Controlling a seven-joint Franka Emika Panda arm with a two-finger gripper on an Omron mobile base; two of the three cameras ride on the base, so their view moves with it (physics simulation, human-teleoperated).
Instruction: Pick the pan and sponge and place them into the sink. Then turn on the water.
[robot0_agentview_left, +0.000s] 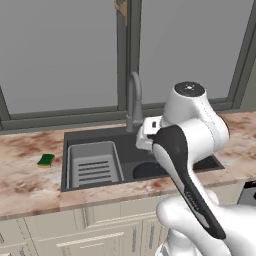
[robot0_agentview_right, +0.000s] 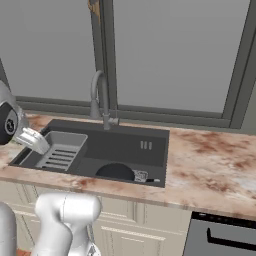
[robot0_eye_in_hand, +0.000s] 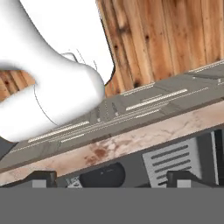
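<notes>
The black pan (robot0_agentview_right: 116, 172) lies on the floor of the sink (robot0_agentview_right: 125, 145), near its front wall; the arm partly hides the pan (robot0_agentview_left: 145, 170) in the left base view. On the counter left of the sink (robot0_agentview_left: 100, 135) rests the green sponge (robot0_agentview_left: 46, 160). In the hand view my gripper (robot0_eye_in_hand: 111, 178) hangs over the basin, open and holding nothing, with the pan (robot0_eye_in_hand: 103, 175) between and beyond its fingertips (robot0_eye_in_hand: 41, 177). The dark arched faucet (robot0_agentview_left: 134, 100) stands behind the sink, and no water runs from it.
A grey ribbed rack (robot0_agentview_left: 94, 165) fills the sink's left part. Marbled counter (robot0_agentview_right: 210, 160) runs on both sides, with windows behind. A dark appliance front (robot0_agentview_right: 220, 235) sits below the counter at the right. My own arm (robot0_agentview_left: 185, 175) blocks much of the sink's right half.
</notes>
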